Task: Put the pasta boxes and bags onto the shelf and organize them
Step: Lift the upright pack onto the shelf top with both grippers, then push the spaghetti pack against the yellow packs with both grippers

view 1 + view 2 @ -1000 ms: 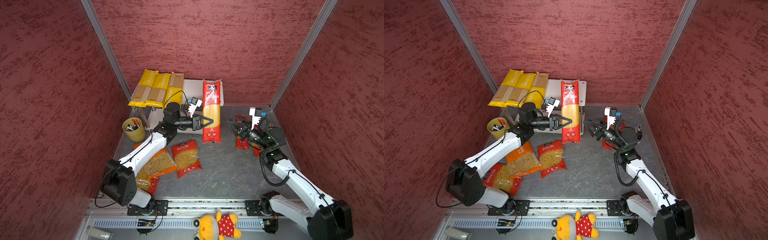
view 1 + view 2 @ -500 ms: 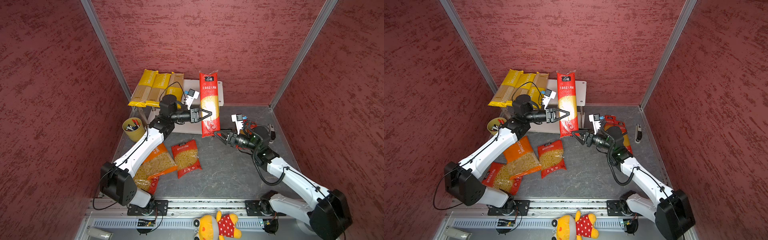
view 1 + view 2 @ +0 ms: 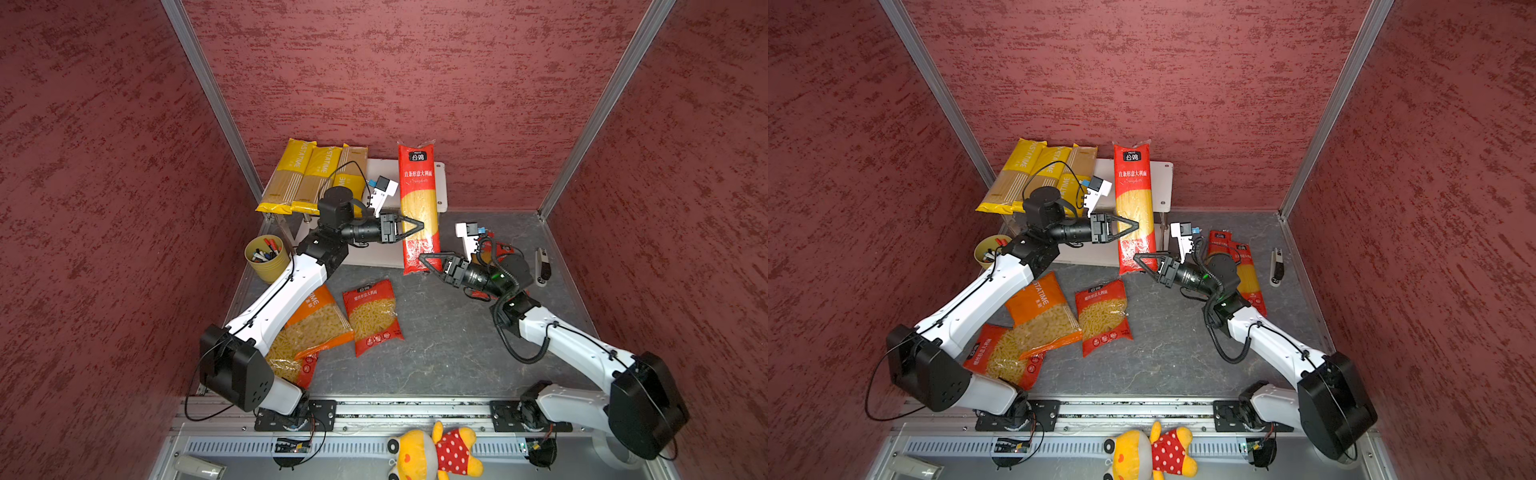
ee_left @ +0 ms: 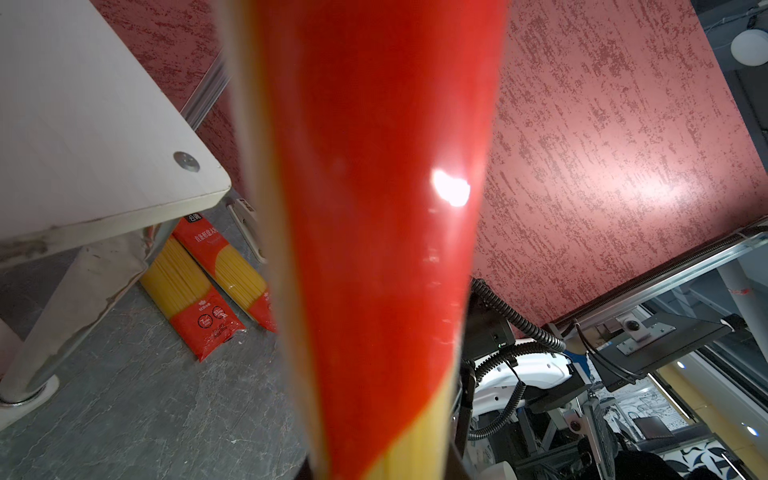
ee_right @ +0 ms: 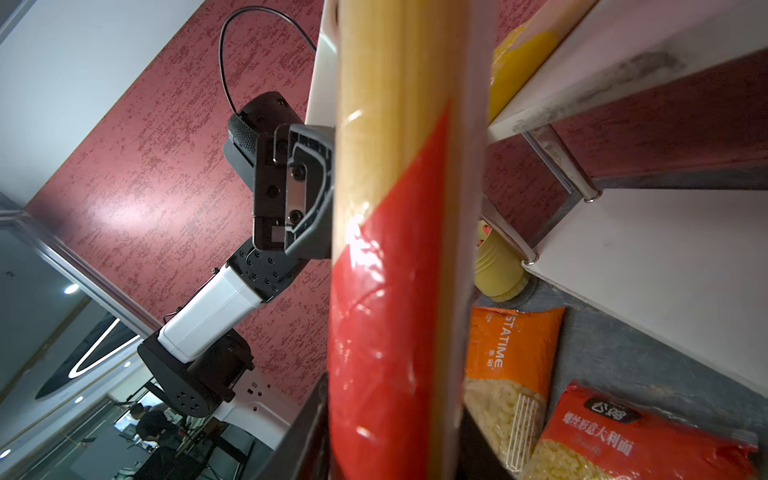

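Evenly bright top views — wrist views blur up close, glare spot on the red pack (image 4: 374,232).

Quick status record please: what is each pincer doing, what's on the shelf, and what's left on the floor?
Left pincer: shut on the red spaghetti pack, gripped mid-length, in front of the shelf.
Right pincer: straddling that pack's lower end; grip unclear.
Shelf top: three yellow spaghetti packs side by side.
Floor: orange macaroni bag, two red short-pasta bags, two red spaghetti packs.
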Action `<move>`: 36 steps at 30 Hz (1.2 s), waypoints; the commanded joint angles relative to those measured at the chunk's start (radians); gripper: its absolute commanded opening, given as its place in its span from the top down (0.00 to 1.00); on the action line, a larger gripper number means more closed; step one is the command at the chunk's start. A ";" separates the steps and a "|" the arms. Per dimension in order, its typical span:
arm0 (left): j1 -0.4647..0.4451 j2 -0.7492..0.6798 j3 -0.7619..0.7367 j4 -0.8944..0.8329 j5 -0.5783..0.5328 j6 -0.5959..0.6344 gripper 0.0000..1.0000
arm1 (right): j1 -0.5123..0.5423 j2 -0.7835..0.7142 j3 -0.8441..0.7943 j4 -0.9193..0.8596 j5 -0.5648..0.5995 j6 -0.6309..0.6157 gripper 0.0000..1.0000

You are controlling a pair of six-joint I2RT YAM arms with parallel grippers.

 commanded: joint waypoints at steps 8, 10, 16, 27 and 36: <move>0.121 -0.073 0.048 0.031 -0.068 -0.020 0.48 | 0.018 0.045 0.116 0.118 0.091 0.054 0.88; 0.155 -0.102 0.039 0.001 -0.100 -0.026 0.42 | 0.018 0.058 0.150 0.114 0.104 0.059 0.91; 0.277 -0.249 -0.009 -0.172 -0.258 0.033 0.36 | 0.019 0.122 0.282 0.042 0.173 0.102 0.97; 0.403 -0.398 -0.061 -0.284 -0.297 0.092 0.34 | 0.038 0.370 0.623 -0.210 0.293 0.366 0.95; 0.398 -0.405 -0.113 -0.237 -0.287 0.063 0.35 | 0.061 0.488 0.841 -0.443 0.313 0.360 0.79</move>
